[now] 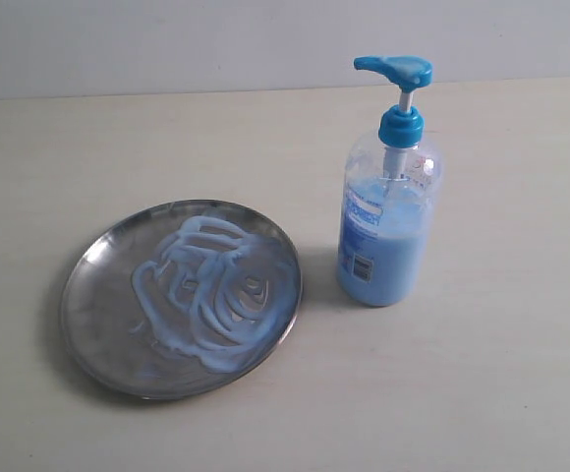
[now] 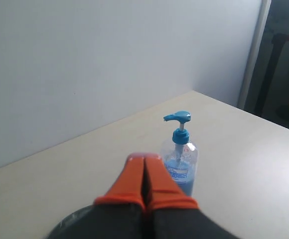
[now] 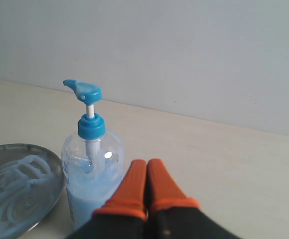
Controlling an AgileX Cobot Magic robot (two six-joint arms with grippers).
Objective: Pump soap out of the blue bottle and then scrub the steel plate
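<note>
soap [image 1: 216,295] swirls across the steel plate [image 1: 88,295]; the blue bottle [image 1: 385,236] stands just beside it, nearer the tabletop's [image 1: 501,393] far edge. our left gripper [image 2: 144,162] and right gripper [image 3: 147,167] are clenched, empty. we judge scrubbing near done; another pass means lowering one onto the plate.

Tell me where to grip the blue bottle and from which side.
I would grip the blue bottle around its straight clear body below the collar, coming level from the exterior view's right. It stands upright, the pump head tops it, and the steel plate lies close on its left.
</note>
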